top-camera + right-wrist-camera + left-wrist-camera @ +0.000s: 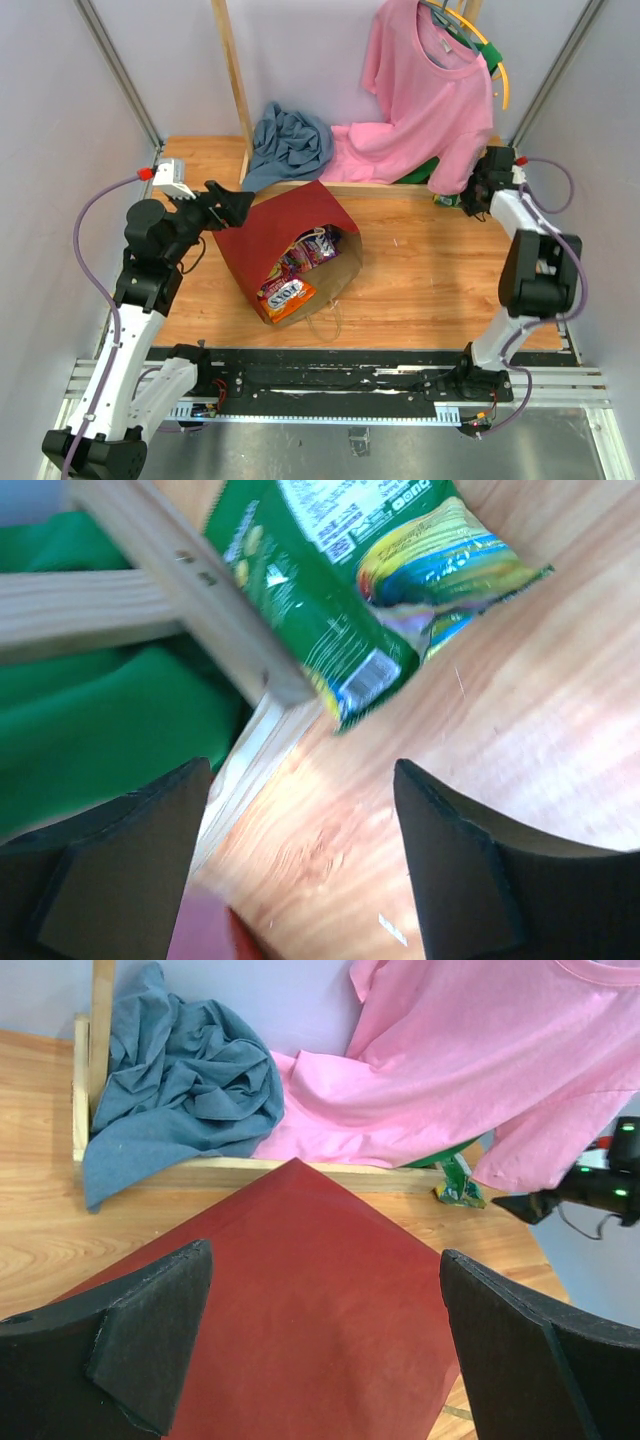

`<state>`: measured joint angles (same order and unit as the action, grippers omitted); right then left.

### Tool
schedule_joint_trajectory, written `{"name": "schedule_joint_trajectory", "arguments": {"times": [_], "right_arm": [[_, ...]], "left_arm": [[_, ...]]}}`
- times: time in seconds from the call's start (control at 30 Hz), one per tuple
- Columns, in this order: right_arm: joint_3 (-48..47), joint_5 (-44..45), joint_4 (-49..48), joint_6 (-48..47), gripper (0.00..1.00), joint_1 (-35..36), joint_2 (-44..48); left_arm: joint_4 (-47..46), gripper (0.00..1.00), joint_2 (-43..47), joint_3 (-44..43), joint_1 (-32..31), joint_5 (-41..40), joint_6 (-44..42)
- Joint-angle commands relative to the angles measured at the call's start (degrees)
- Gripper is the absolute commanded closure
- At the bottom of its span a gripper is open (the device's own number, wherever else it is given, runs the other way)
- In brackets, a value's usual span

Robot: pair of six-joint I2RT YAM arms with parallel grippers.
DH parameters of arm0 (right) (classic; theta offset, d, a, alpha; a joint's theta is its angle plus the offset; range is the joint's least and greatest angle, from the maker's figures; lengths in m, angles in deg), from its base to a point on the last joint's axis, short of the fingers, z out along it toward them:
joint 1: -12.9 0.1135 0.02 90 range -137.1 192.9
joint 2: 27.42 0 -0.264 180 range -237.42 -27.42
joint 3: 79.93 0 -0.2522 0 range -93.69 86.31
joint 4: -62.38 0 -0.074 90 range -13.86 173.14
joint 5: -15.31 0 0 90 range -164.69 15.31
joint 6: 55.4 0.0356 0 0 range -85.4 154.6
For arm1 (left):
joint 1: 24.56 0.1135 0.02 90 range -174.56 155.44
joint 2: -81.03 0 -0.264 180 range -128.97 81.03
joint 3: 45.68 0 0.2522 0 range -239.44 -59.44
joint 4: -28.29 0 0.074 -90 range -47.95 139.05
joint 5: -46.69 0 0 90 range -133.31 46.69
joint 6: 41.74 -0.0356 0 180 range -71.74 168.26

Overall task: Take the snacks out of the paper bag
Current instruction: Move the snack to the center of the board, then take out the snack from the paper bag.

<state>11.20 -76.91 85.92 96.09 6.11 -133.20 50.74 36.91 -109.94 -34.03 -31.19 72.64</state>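
The paper bag (280, 225) lies on its side mid-table, dark red side up, its brown mouth facing the near right. Snacks show in the mouth: purple packets (316, 245) and an orange packet (287, 293). My left gripper (237, 205) hovers open over the bag's red side (300, 1310), nothing between its fingers (150, 1330). A green-yellow packet (350, 580) lies on the table at the far right, partly under a wooden rail (190, 590). My right gripper (300, 770) stands open just short of that packet (446, 200), holding nothing.
A pink shirt (425, 90) hangs at the back, and a blue-grey cloth (290, 140) is heaped beside a wooden post (232, 80). Green fabric (90, 720) lies behind the rail. The bag's twine handle (325, 325) trails toward the near edge.
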Motion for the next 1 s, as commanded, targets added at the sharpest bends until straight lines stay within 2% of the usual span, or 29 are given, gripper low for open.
{"name": "schedule_joint_trajectory", "arguments": {"times": [0.0, 0.17, 0.27, 0.33, 0.4, 0.47, 0.57, 0.77, 0.83, 0.97], "right_arm": [[8.60, 1.17, -2.29, 0.13, 0.20, -0.73, 15.56], [23.31, 1.17, -0.56, -1.96, 0.16, -0.26, 34.44], [34.62, 1.98, 1.23, -1.25, 0.16, 2.53, 48.84], [42.95, 4.48, 1.42, -0.90, 0.16, 7.81, 57.60], [45.66, 9.00, 4.95, -1.72, 0.15, 15.81, 63.75], [45.74, 13.72, 9.38, -2.56, 0.13, 25.05, 65.96], [43.86, 19.24, 10.16, -6.30, 0.13, 40.16, 62.70], [32.36, 28.76, 10.02, -16.98, 0.13, 65.20, 43.10], [31.24, 22.45, 2.36, -22.06, 0.14, 68.15, 38.71], [31.82, 9.00, -11.81, -26.82, 0.22, 68.35, 31.88]], "left_arm": [[-0.47, 0.00, 0.49, -1.34, -0.10, 1.68, 0.70], [-1.71, 0.00, 1.21, 0.14, -0.11, 1.99, 1.33], [-2.69, 0.00, 0.98, 0.54, -0.04, 2.37, 1.25], [-3.01, 0.00, 0.52, 0.27, -0.10, 2.71, 1.15], [-3.96, 0.00, 0.37, 0.39, -0.10, 3.24, 1.46], [-5.31, 0.00, 0.08, 0.64, -0.11, 4.06, 2.06], [-7.00, 0.00, -0.69, 0.67, -0.04, 5.50, 2.94], [-7.66, 0.00, -2.13, 0.37, -0.11, 6.78, 3.70], [-6.80, 0.00, -1.98, 0.05, -0.11, 6.28, 3.36], [-5.24, 0.00, -1.31, -0.58, -0.11, 5.72, 2.34]]}}
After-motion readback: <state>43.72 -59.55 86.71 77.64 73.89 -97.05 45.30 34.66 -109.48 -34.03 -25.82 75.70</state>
